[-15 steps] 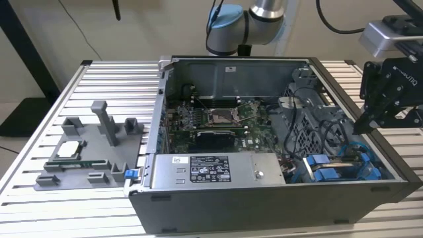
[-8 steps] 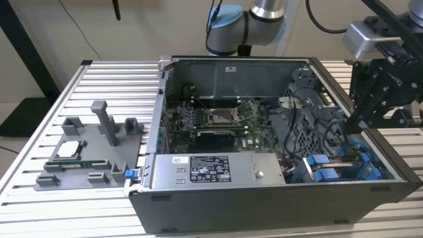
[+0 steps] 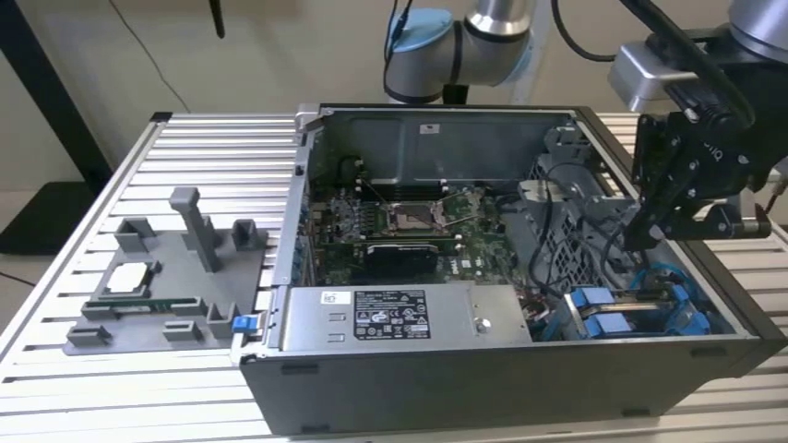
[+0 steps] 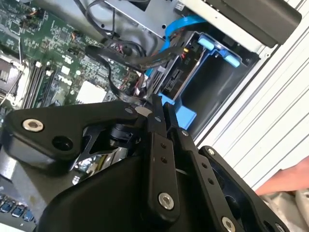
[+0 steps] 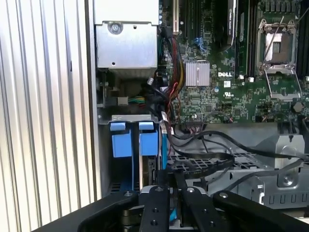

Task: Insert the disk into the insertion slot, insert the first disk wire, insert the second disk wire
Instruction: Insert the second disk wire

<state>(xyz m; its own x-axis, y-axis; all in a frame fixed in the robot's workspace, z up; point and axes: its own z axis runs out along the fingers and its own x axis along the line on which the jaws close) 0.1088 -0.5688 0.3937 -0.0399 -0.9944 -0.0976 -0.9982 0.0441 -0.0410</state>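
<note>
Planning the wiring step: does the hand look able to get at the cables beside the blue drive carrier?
Probably yes. The hand hangs just above the black cables beside the blue carrier, inside the open case; nothing visible blocks it, though the space looks tight.

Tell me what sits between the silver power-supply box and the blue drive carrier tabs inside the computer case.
In the first wrist view, a tangle of coloured wires lies between the silver power-supply box and the blue drive carrier tabs.

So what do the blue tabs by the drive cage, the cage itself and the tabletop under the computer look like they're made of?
Blue tabs: probably molded plastic, with a uniform bright colour and a soft sheen.
Drive cage: seemingly bare grey sheet metal, with folded edges and a screw.
Tabletop: likely aluminium, made of pale matte ribbed slats.
</note>
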